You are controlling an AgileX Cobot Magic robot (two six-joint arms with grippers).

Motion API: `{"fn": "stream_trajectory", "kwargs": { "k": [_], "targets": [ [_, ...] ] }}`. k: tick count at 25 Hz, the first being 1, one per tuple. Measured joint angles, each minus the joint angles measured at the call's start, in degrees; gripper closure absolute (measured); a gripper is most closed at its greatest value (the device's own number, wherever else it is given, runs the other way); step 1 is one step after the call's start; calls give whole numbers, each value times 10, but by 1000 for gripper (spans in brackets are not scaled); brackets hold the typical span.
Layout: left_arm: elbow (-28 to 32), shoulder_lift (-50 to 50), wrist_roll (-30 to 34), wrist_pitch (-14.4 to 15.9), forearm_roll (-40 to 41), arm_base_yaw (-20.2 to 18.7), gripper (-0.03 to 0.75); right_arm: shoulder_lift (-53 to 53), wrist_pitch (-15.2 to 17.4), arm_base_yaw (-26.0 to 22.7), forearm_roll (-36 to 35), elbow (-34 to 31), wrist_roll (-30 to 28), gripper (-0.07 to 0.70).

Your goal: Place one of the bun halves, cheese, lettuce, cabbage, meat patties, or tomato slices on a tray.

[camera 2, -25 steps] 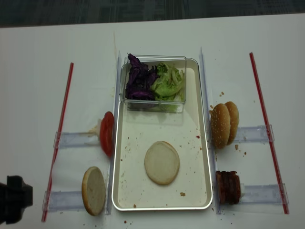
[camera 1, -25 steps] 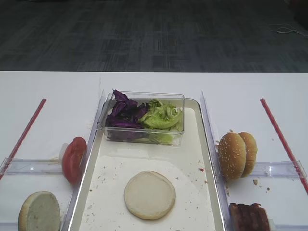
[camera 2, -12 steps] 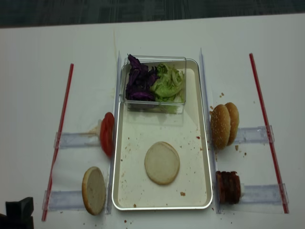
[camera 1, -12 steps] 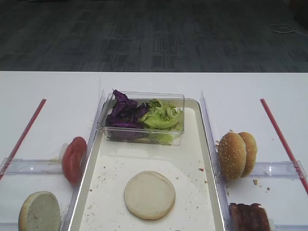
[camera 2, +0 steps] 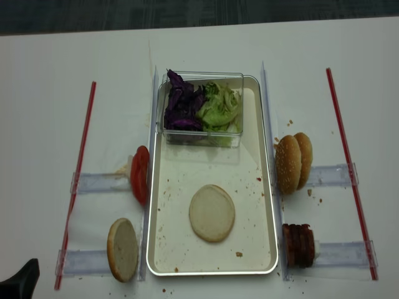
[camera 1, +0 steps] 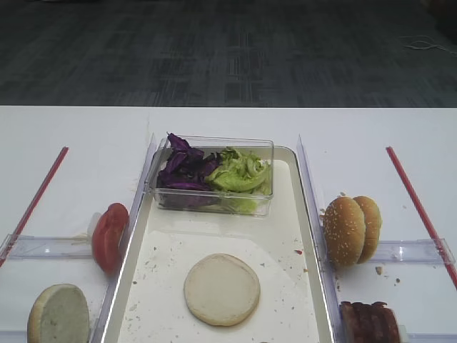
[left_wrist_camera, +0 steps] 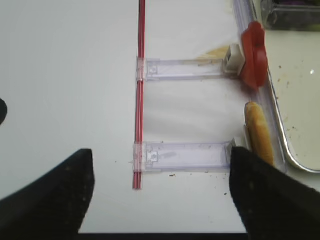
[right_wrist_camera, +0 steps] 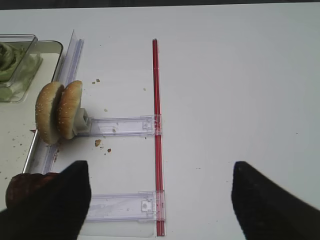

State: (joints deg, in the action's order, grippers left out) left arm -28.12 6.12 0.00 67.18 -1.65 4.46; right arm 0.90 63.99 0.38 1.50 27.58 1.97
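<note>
A plain bun half (camera 1: 222,289) (camera 2: 212,212) lies flat on the silvery tray (camera 1: 214,229) (camera 2: 187,168). The other bun half (camera 2: 122,248) (left_wrist_camera: 258,131) stands on edge left of the tray, behind it the tomato slices (camera 2: 139,174) (left_wrist_camera: 254,54). Cabbage (camera 2: 182,106) and lettuce (camera 2: 219,109) fill a clear box at the tray's far end. Meat patties (camera 2: 300,244) (right_wrist_camera: 25,185) stand right of the tray. Cheese is out of view. My left gripper (left_wrist_camera: 161,165) hangs open over the table's left front, empty. My right gripper (right_wrist_camera: 160,167) is open and empty over the right side.
Two sesame-seeded bun halves (camera 2: 293,162) (right_wrist_camera: 59,111) lean together right of the tray. Red strips (camera 2: 80,168) (camera 2: 349,168) run along both sides, with clear plastic holders (left_wrist_camera: 185,152) (right_wrist_camera: 122,207) between them and the tray. Crumbs dot the tray floor.
In the realsense view the dark left gripper at the bottom left corner has drawn back toward the front edge, leaving only a tip showing. The food has not moved.
</note>
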Motion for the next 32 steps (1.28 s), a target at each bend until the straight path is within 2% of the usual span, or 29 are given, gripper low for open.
{"fn": "stream_trajectory", "kwargs": {
  "k": [6, 32],
  "targets": [
    [0, -68, 0, 3, 0, 0, 168, 0, 0, 0, 0, 0, 0, 24],
    [0, -71, -7, 3, 1, 0, 169, 0, 0, 0, 0, 0, 0, 24]
  ]
}}
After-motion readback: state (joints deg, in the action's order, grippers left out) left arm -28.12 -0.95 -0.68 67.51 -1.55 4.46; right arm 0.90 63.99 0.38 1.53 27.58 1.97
